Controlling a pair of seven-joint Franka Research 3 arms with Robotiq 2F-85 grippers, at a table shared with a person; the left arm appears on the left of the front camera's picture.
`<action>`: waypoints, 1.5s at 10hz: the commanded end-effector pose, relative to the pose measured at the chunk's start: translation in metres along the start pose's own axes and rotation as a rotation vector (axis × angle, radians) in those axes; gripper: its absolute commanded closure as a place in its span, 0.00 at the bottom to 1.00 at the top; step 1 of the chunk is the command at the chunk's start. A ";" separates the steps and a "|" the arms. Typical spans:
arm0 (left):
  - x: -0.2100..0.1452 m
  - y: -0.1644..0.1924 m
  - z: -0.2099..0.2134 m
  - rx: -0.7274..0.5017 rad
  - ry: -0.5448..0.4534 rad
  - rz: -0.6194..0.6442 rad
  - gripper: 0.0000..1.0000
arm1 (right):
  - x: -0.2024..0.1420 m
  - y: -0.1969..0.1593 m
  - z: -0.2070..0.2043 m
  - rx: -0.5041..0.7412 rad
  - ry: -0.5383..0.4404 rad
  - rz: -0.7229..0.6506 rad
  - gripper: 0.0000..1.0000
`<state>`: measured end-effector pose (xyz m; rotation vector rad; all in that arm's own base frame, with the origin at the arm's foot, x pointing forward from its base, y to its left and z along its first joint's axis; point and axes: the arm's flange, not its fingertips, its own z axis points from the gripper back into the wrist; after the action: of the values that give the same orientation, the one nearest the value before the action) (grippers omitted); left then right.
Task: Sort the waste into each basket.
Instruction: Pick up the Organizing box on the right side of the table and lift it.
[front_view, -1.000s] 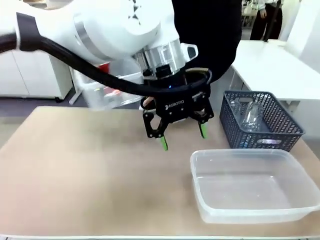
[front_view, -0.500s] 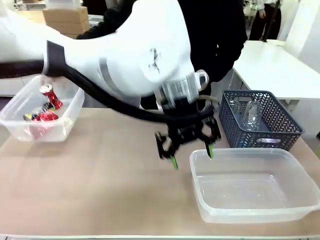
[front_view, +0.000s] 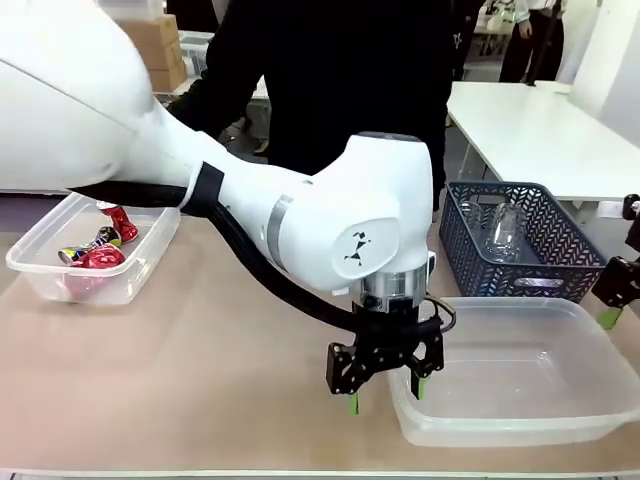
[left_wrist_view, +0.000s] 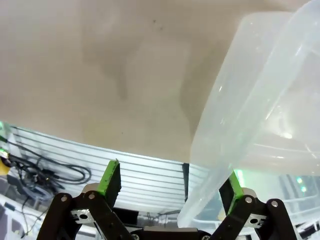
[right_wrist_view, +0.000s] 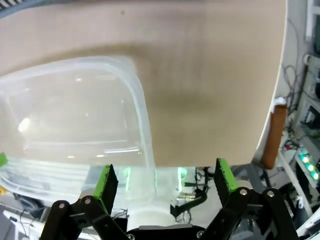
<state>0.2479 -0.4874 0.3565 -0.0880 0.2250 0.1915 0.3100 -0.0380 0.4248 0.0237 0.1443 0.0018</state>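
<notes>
Table (front_view: 200, 370): tan top, seen from the robot's side, with the things spread from 9 o'clock round to 4 o'clock.
Left tool (front_view: 385, 392): at the near edge, about 6 o'clock. It points down with its green-tipped fingers spread wide and grips nothing.
Left tool, close up (left_wrist_view: 172, 182): the wall of the large clear tub (left_wrist_view: 240, 115) runs up between the two fingers, close to one of them.
Large clear tub, from the front (front_view: 500, 432): near right, about 4 o'clock. The left tool straddles its near left corner.
Right tool (front_view: 612, 300): at the right edge, 3 o'clock, just beside the large tub's far right corner.
Right tool, close up (right_wrist_view: 165, 179): fingers wide apart, nothing between the pads, and a rounded corner of the tub lies ahead of them.
Small clear tub (front_view: 110, 292): left side, about 9 o'clock, well apart from both tools.
Cans (front_view: 100, 257): red and multicoloured, lying inside the small tub.
Dark basket (front_view: 560, 255): about 2 o'clock, just behind the large tub.
Bottle (front_view: 503, 232): clear, inside the dark basket.
Person (front_view: 340, 80): in black, at 12 o'clock across the table.
</notes>
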 end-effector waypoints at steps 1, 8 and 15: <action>-0.005 0.004 0.028 -0.052 -0.047 0.006 0.00 | -0.009 0.000 0.003 0.015 0.025 0.046 0.00; 0.010 -0.007 0.000 -0.064 -0.172 -0.079 0.00 | 0.012 0.000 -0.056 0.071 0.030 -0.039 0.00; 0.013 -0.008 -0.007 -0.076 -0.187 -0.073 0.00 | -0.004 0.012 -0.084 0.104 0.112 -0.038 0.00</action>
<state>0.2635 -0.4923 0.3514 -0.1420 0.0553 0.1124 0.3325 -0.0301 0.3665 0.1053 0.2574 -0.0459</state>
